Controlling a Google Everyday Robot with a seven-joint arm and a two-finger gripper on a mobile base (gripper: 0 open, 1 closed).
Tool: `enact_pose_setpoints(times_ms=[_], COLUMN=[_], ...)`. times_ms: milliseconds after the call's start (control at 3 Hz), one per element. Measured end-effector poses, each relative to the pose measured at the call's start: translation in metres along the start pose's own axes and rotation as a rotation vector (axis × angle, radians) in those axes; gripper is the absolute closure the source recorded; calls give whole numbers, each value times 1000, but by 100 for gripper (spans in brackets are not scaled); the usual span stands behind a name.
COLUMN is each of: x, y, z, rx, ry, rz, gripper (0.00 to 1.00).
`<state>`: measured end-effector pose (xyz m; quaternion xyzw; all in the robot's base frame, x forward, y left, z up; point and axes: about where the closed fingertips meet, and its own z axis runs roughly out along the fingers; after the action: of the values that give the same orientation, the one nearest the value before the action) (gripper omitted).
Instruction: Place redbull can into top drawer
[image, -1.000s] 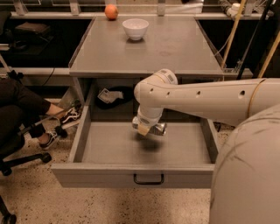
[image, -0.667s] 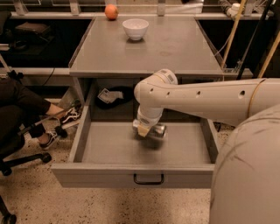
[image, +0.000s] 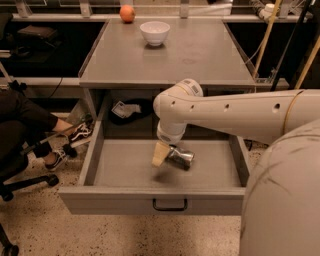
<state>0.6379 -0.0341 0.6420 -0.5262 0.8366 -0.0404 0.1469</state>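
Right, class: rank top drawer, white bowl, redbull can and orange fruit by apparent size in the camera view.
top drawer
white bowl and redbull can: alike, unranked; the can, released by the tool in the drawer, is nearer the camera
orange fruit

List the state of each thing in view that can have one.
top drawer: pulled open.
redbull can: tilted, resting on the drawer floor.
gripper: over the drawer, open.
white bowl: upright on the cabinet top.
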Motion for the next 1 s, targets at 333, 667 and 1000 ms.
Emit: enact_pose_setpoints(times_ms=[333, 667, 1000], x=[-3, -18, -29], y=[-4, -32, -62], z=[-8, -68, -177], rx=[11, 96, 220], ry=[-19, -24, -18], rz=[-3, 9, 70], gripper=[0, 0, 0])
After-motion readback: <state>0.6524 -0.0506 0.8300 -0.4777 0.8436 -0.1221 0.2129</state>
